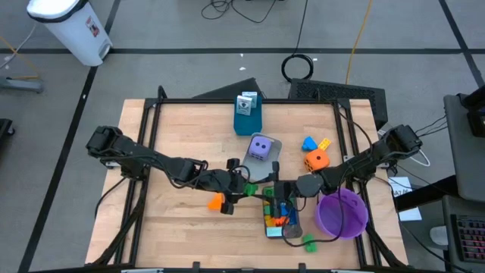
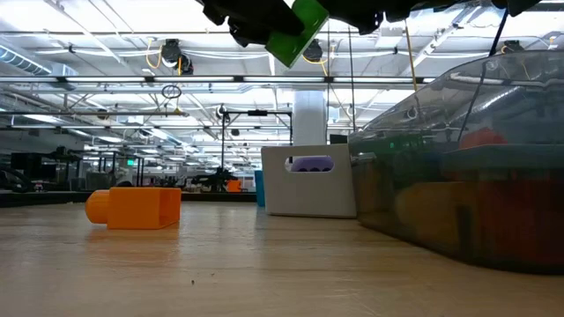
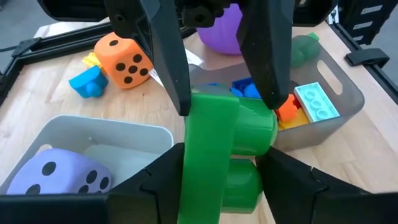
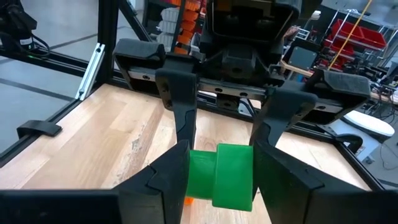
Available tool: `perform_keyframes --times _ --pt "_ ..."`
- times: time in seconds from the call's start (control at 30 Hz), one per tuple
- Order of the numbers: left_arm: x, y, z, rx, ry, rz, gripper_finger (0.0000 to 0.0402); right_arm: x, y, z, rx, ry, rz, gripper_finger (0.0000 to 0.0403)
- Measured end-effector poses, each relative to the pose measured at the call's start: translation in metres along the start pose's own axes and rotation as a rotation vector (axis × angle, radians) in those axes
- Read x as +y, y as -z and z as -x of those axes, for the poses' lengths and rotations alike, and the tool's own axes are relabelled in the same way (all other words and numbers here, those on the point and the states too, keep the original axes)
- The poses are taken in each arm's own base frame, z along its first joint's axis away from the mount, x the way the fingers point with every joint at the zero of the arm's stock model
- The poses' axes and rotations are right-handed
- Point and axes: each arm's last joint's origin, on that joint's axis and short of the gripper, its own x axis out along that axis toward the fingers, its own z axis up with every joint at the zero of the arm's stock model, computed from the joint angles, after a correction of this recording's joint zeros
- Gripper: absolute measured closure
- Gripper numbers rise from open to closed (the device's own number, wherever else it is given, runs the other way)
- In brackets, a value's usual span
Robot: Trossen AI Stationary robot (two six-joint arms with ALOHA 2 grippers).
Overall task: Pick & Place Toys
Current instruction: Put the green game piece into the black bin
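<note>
Wooden table (image 1: 182,220), open workshop hall behind; left gripper (image 3: 221,106) and right gripper (image 4: 221,146) both clamped one green brick (image 3: 217,155).

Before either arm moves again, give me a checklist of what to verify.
1. Green brick gripped by the left hand: ok, fingers press both sides.
2. Right hand also on the same brick: ok, so both hands hold it at once.
3. Brick clear of the table: ok, the low view shows it well above the wood.
4. Either grip firm enough for the other hand to let go: cannot tell.
5. Room in the grey tray holding the small bricks: ok, bare floor shows.
6. Orange brick lying loose by the left hand: not ok, not yet put away.
</note>
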Motion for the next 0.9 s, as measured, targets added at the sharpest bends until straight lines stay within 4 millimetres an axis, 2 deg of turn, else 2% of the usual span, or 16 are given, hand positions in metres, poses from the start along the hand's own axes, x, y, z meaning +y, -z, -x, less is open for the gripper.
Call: perform_keyframes --times 0.23,0.4,0.5,0.73,0.9 --pt "0.0049 0.0004 -0.0011 0.002 -0.011 0.015 0.0229 0.0005 0.0016 0.0000 0.014 -0.014 0.007 0.0236" --pt "0.0055 0.0005 -0.0014 0.002 -0.010 0.017 0.0212 -0.0009 0.0023 -0.0009 0.014 -0.040 0.002 0.0232" --pt "0.0059 -0.0002 -0.0014 -0.005 -0.013 0.028 0.0209 -0.0008 0.0027 -0.0011 0.016 -0.042 0.002 0.0215" --pt "0.0085 -0.0047 -0.0012 -0.045 -0.030 0.064 0.0236 -0.0050 0.0051 -0.0030 0.030 -0.032 -0.031 0.0164" --pt "0.0082 -0.0042 -0.0012 -0.041 -0.027 0.062 0.0237 -0.0052 0.0050 -0.0031 0.028 -0.036 -0.030 0.0150"
